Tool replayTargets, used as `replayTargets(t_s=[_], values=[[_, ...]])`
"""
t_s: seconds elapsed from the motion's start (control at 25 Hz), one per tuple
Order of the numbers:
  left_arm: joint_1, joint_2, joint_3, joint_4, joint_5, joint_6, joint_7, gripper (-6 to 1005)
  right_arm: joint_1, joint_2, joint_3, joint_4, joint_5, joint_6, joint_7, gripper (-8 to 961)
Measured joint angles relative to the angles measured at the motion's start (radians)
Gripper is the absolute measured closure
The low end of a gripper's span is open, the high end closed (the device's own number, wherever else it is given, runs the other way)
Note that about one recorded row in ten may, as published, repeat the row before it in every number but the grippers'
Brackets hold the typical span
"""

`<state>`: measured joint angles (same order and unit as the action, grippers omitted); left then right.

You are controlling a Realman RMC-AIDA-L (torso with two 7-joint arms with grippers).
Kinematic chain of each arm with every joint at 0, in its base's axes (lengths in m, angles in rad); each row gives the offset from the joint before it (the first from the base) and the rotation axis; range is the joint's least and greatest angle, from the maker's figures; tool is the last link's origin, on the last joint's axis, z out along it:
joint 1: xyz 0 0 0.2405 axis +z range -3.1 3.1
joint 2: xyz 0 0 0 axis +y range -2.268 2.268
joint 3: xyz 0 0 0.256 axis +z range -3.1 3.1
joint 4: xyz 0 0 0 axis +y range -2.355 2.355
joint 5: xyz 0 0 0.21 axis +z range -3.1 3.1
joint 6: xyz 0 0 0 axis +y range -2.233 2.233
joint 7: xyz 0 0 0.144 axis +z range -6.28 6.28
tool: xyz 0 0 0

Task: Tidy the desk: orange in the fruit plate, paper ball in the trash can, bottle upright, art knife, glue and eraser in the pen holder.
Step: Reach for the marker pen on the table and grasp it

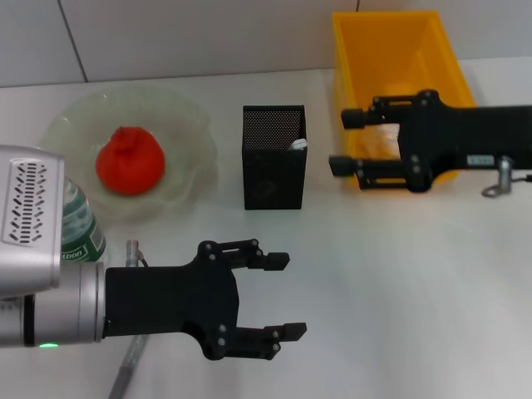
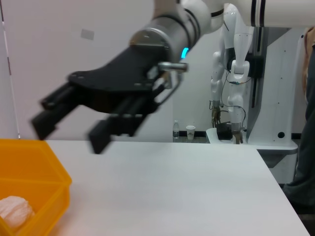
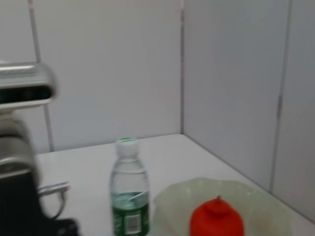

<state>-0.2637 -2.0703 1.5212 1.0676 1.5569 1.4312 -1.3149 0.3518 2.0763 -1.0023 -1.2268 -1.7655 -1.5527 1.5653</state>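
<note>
The orange (image 1: 130,161) sits in the fruit plate (image 1: 187,125) at ten o'clock; the bottle (image 3: 129,196) stands upright beside it. The paper ball (image 2: 15,210) lies in the yellow trash can (image 1: 391,50). The mesh pen holder (image 1: 273,156) stands mid-bench (image 1: 399,291). The left tool (image 1: 278,296) hovers wide, empty, at seven o'clock over the art knife (image 1: 129,366); the right tool (image 1: 345,141), wide, hangs at the can's edge.

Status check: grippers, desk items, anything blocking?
Left gripper open, empty, low over desk. Right gripper open, empty, at yellow bin. Orange in plate, bottle upright, art knife under left arm. No obstruction seen.
</note>
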Motion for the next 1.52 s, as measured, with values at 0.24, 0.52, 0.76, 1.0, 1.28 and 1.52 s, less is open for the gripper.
replayTargets(t_s=[0.24, 0.52, 0.76, 1.0, 1.28, 1.52], values=[[0.004, 0.001, -0.008, 0.0, 0.0, 0.0, -0.003, 213, -0.038, 0.0, 0.026, -0.009, 0.0, -0.098, -0.071, 301], [0.007, 0.003, -0.022, 0.0, 0.001, 0.0, -0.005, 212, -0.077, -0.001, 0.027, -0.013, -0.009, -0.131, -0.106, 227], [0.01, 0.003, -0.048, 0.0, 0.011, 0.001, -0.009, 209, -0.105, -0.005, 0.031, -0.018, -0.018, -0.135, -0.115, 185], [0.019, 0.005, -0.078, 0.002, 0.068, -0.006, -0.056, 210, -0.113, -0.001, 0.049, 0.0, -0.023, -0.136, -0.122, 185], [0.023, 0.006, -0.093, 0.068, 0.202, -0.009, -0.201, 215, -0.11, 0.001, 0.052, 0.042, -0.024, -0.123, -0.147, 185], [0.049, 0.004, -0.097, 0.217, 0.34, -0.002, -0.359, 216, -0.1, 0.002, 0.053, 0.078, -0.025, -0.114, -0.167, 185]])
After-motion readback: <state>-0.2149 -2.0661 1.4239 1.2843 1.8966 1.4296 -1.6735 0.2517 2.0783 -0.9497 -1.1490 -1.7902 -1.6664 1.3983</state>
